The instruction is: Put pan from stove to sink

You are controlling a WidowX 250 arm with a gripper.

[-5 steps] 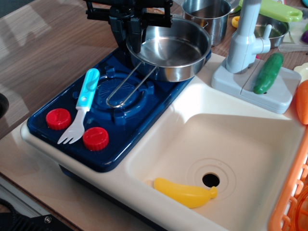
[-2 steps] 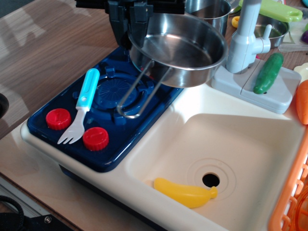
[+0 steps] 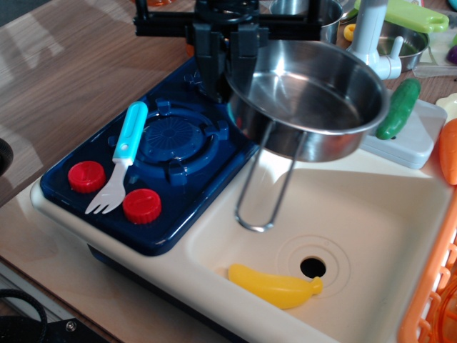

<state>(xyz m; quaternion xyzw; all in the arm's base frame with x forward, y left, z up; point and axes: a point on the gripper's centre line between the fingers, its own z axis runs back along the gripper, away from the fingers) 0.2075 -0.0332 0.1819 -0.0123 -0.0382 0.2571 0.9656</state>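
Shiny steel is what we follow here: the pan (image 3: 308, 96) is now up in the air, and it has travelled to the right. One second ago it sat on the back burner of the stove (image 3: 153, 168); a little later it was lifted just above that burner; now it hangs over the back-left part of the sink (image 3: 371, 236), with its body above the sink's back edge. Its long wire handle (image 3: 263, 186) points down and toward us, and the loop end is over the white basin, not touching it as far as we can see.

The gripper (image 3: 227, 61) is closed on the left rim of the pan, one jaw inside and one outside, so the pan tilts a little. We judge that the lift and most of the carry are done, and what remains is to lower the pan and let it go.

Inside the sink lies a yellow banana (image 3: 275, 284), just left of the drain hole (image 3: 312, 267). We think the pan may land partly on it if it comes down near the front.

On the stove the blue fork (image 3: 120, 153) and the two red knobs (image 3: 141, 205) have not moved. The faucet (image 3: 371, 36) and the green cucumber (image 3: 398, 108) stand close behind the pan. The wooden tabletop (image 3: 64, 78) is to the left.
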